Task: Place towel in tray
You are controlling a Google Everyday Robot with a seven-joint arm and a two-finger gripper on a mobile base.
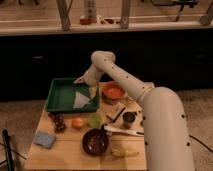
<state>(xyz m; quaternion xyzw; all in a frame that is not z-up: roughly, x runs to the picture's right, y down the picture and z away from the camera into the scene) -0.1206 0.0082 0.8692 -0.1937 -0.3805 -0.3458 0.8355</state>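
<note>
Orange bowl (113, 92), dark bowl (95, 141), sponge (44, 140)

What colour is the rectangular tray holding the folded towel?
Green, in the camera view: the rectangular tray holds the pale folded towel, with the gripper just above its right edge.

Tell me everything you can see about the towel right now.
The towel is a pale, whitish piece of cloth, folded or bunched into a rough triangle with one corner pointing up. It lies inside the green tray, toward the tray's right side, resting on its floor. The end effector is right above and beside its upper right edge; whether they touch cannot be told. Nothing else lies on the towel.
</note>
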